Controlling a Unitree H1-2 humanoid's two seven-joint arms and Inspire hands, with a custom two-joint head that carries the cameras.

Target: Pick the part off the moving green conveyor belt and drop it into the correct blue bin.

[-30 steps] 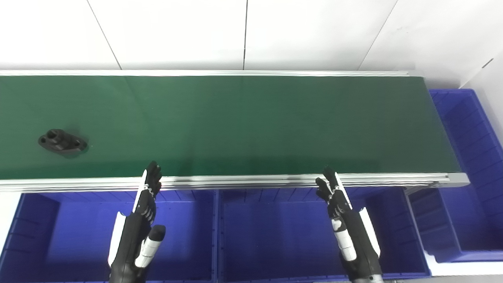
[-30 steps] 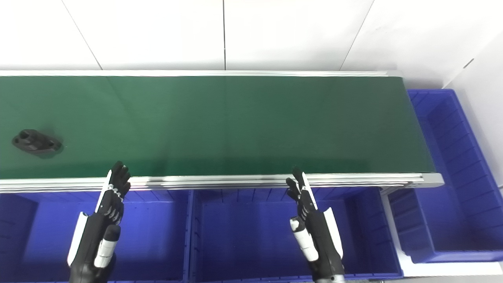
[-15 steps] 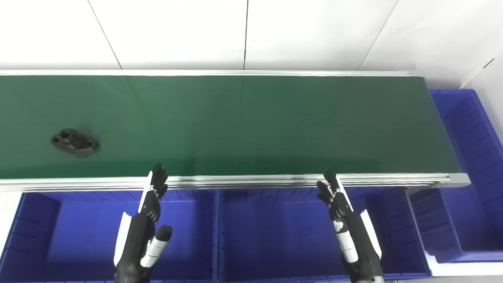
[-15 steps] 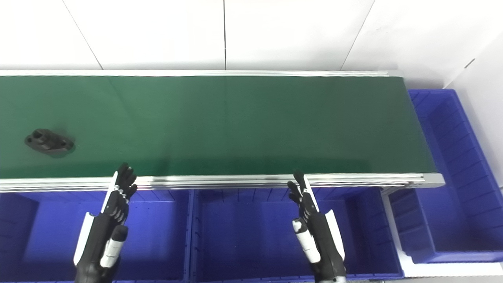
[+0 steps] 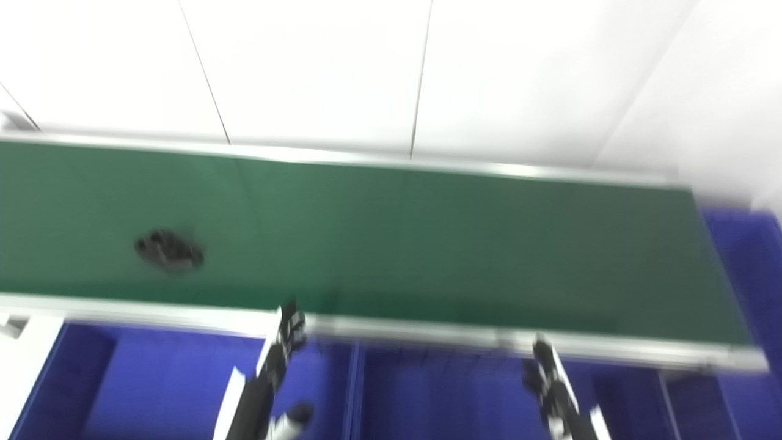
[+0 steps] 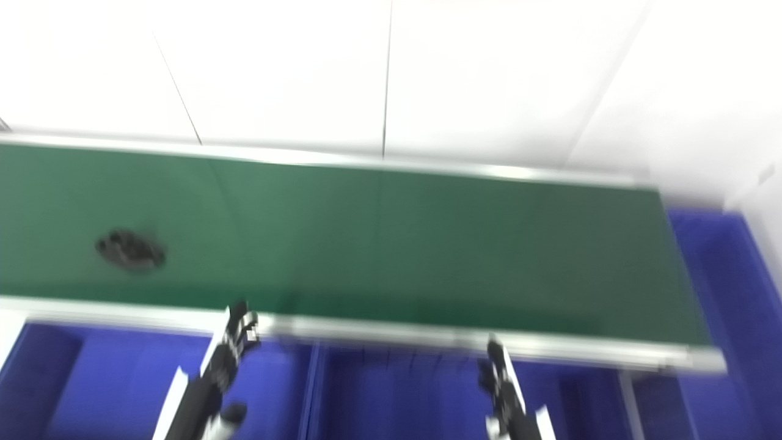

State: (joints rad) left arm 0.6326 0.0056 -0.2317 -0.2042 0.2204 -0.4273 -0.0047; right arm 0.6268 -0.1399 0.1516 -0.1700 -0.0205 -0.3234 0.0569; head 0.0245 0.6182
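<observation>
The picture is blurred. A small black part (image 5: 169, 251) lies on the green conveyor belt (image 5: 427, 244) at its left, also in the right eye view (image 6: 131, 251). My left hand (image 5: 272, 379) is open, fingers straight, over the near blue bins just below the belt's front rail, to the right of the part. My right hand (image 5: 553, 391) is open too, below the rail further right. Neither hand holds anything.
Blue bins (image 5: 159, 391) run along the near side under the belt's aluminium rail (image 5: 427, 333). Another blue bin (image 5: 745, 256) stands past the belt's right end. A white wall is behind the belt.
The whole picture has shifted down and tilted, so the camera has moved. The part has travelled a little to the right along the belt. Both hands stay open in much the same pose.
</observation>
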